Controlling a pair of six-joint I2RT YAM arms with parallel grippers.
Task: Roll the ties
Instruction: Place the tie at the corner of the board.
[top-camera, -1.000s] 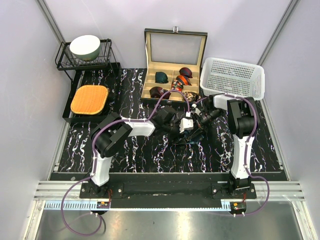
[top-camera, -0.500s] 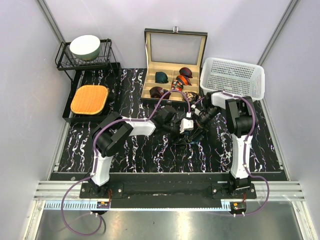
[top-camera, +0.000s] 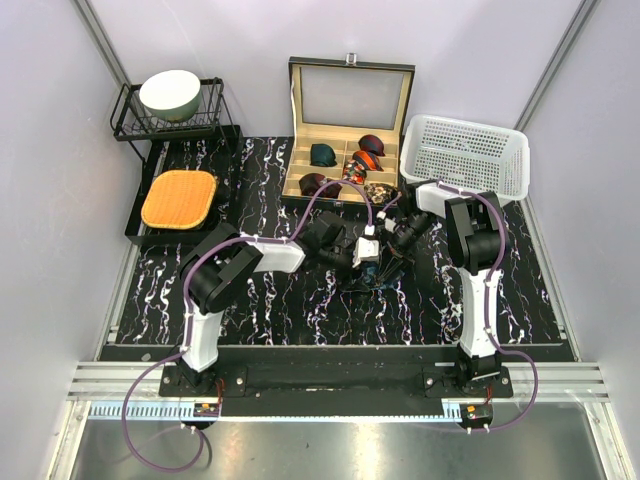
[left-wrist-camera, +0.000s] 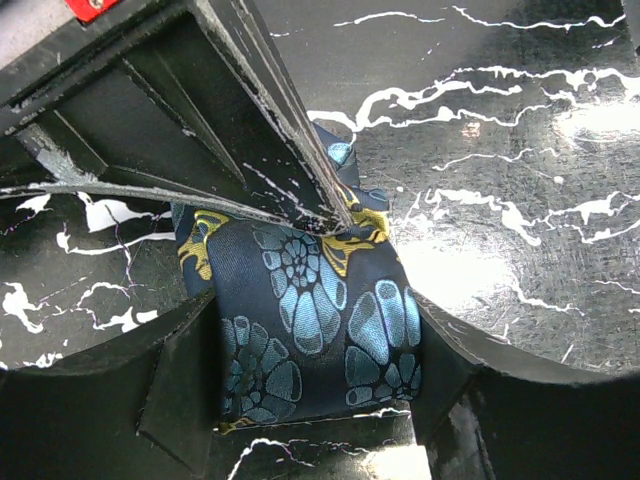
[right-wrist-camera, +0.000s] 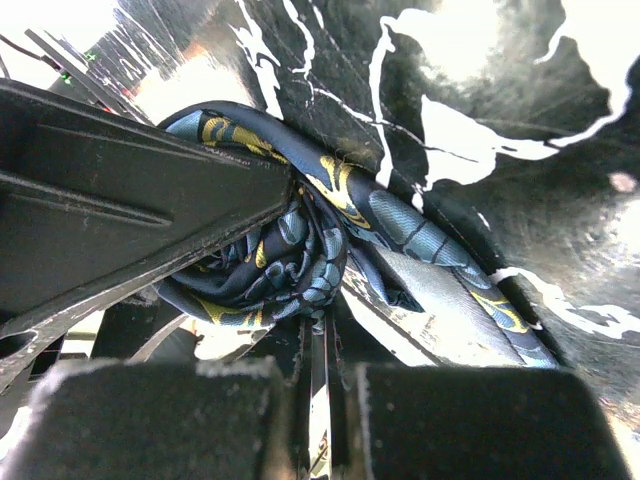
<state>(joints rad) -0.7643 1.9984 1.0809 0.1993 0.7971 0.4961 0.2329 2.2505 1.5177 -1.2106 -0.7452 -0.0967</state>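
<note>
The dark navy tie, patterned in teal and gold, is wound into a small coil on the black marbled table, just in front of the tie box. In the top view the coil lies between the two grippers. My left gripper spans the coil, with a finger pressed against each side. My right gripper is shut, its thin tips pushed into the coil's centre. A flat tail of the tie runs off to the lower right. The two grippers meet at the coil.
An open tie box at the back holds coiled ties: green, maroon, red-orange. A white basket stands to its right. At back left are a black rack with a bowl and an orange mat.
Both grippers and the coil have shifted slightly left. The right arm's wrist has swung in closer to the box.
</note>
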